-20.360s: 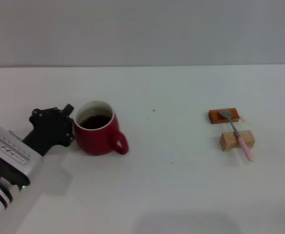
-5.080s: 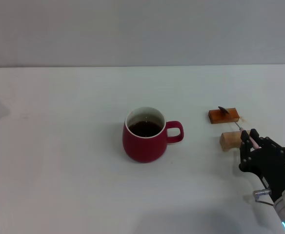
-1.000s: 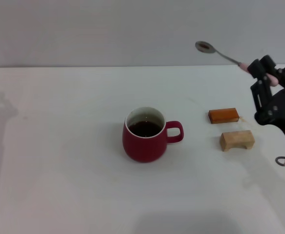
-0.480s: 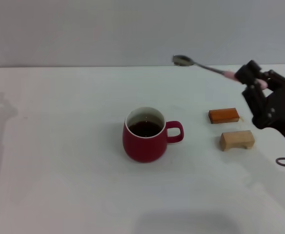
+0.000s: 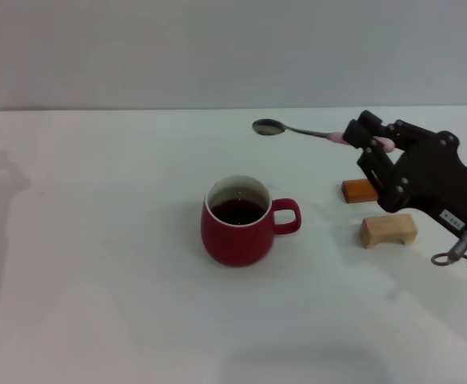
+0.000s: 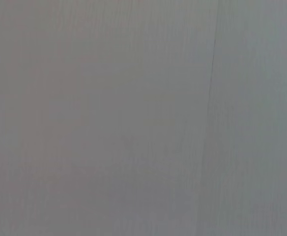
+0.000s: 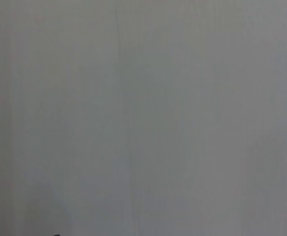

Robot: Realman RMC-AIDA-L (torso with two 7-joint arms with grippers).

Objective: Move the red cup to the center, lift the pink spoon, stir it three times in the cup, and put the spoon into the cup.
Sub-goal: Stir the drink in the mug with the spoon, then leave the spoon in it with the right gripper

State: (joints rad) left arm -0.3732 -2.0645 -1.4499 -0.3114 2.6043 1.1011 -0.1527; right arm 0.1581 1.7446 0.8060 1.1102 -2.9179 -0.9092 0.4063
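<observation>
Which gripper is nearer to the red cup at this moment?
The right. The right gripper holds the pink spoon in the air, up and to the right of the red cup. The left gripper is not in view.

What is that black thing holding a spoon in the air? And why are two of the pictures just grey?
The black thing is a robot's right gripper, a hand with fingers at the end of its arm. It is pinching the pink spoon by its pink handle, with the silver bowl pointing toward the red cup.

The big picture comes from a camera on the robot's head, looking down at a white table. The cup sits near the middle with dark drink inside. Beside it are an orange block and a pale wooden block.

The two grey pictures come from cameras on the robot's wrists. Right now they show only plain grey. The left arm is out of sight.
</observation>
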